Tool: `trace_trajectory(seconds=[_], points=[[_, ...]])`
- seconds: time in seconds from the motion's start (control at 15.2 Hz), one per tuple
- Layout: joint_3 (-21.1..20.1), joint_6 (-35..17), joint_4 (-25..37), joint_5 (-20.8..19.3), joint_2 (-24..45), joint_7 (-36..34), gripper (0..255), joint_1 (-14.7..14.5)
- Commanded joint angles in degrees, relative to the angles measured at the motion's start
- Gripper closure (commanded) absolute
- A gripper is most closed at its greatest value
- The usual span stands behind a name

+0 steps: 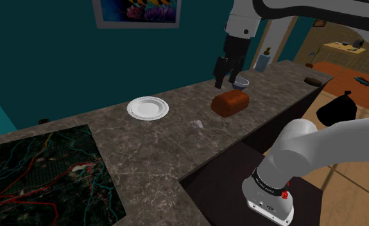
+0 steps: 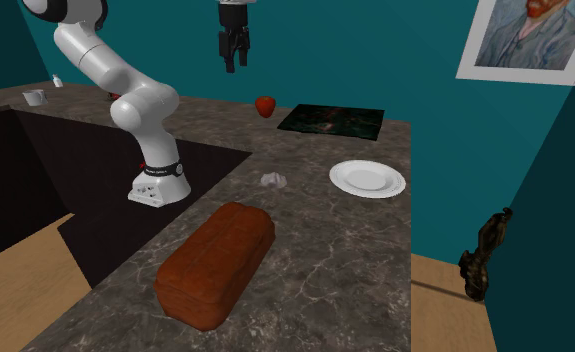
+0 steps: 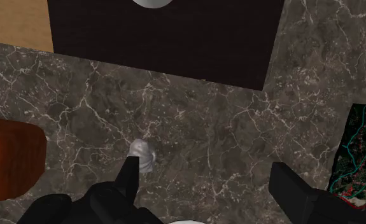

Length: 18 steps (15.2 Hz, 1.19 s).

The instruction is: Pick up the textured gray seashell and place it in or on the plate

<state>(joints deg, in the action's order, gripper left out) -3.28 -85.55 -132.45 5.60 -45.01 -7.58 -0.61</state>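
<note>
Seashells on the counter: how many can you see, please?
1: the grey seashell lies on the counter, near its edge, apart from the white plate. None seems hidden.

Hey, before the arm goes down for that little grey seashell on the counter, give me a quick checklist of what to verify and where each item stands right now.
1. Fingers open: ok, the gripper has them standing apart.
2. Nothing held: ok, nothing is between them.
3. Centring: not ok, the seashell lies by one fingertip, not midway.
4. Height: not ok, the gripper hangs high above the marble counter.
5. Target: ok, the white plate has nothing on it.
6. Room around the seashell: ok, the brown loaf-shaped block lies apart from it.
</note>
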Motion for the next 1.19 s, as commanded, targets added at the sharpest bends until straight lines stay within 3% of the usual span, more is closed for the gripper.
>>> trace_trajectory(seconds=[0.0,0.59,1.12], points=[[0.0,0.0,0.0,0.0,0.0,0.0,0,0.0],[0.92,-18.61,-12.26,-2.04,5.72,2.08,0,1.76],[1.92,-36.61,-17.94,-3.87,17.37,3.43,0,3.72]])
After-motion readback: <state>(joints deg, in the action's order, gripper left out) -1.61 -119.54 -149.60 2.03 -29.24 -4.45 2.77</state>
